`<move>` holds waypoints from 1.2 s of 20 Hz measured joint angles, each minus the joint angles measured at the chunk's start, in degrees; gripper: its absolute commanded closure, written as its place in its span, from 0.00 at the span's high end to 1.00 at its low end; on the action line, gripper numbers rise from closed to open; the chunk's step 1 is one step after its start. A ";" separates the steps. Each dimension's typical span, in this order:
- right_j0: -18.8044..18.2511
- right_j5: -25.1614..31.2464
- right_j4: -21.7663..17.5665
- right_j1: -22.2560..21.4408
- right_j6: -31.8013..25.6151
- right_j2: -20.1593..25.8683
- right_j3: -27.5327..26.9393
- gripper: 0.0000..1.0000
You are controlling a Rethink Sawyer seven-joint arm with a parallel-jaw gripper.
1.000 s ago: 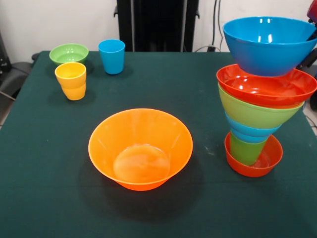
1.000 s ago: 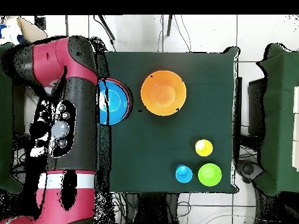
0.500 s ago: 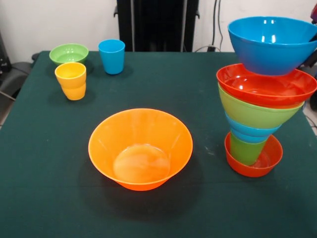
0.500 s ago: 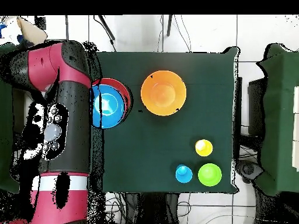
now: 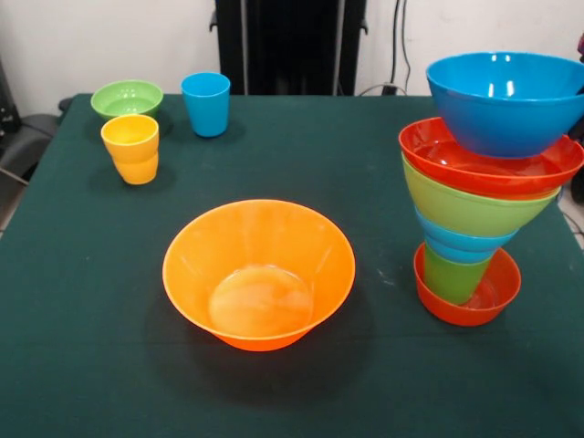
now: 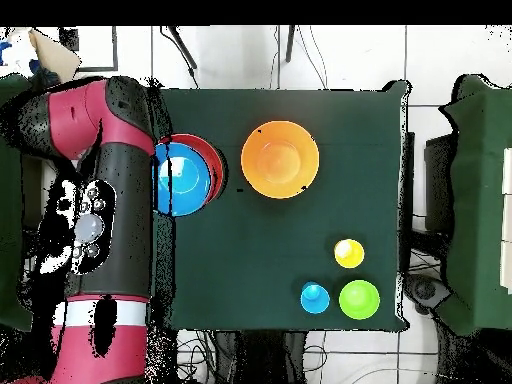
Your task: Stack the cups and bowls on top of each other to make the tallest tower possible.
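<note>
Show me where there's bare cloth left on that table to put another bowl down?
Widest free patch: behind the large orange bowl, to the right of the three small pieces at the back corner, the yellow cup, green bowl and blue cup. The front edge is bare too. It is crowded round the tower.

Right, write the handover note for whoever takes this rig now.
Gripper: hidden behind the arm, state unknown.
Tower at the table's edge: red-orange bowl lowest, then green cup, blue, green and red bowls; the big blue bowl sits on or just over the top, contact unclear.
Left: large orange bowl mid-table; yellow cup, blue cup and small green bowl in the far corner.
</note>
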 measured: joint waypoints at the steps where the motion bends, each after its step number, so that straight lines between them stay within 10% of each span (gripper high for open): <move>1: 0.00 -0.25 0.00 0.04 0.00 -0.04 0.07 0.00; 20: 0.02 -1.80 0.31 1.57 0.00 -2.10 0.41 0.00; 21: 0.02 -1.80 0.36 1.92 0.00 -2.15 0.41 1.00; 24: 0.01 -2.09 0.37 2.14 0.00 -2.15 0.41 1.00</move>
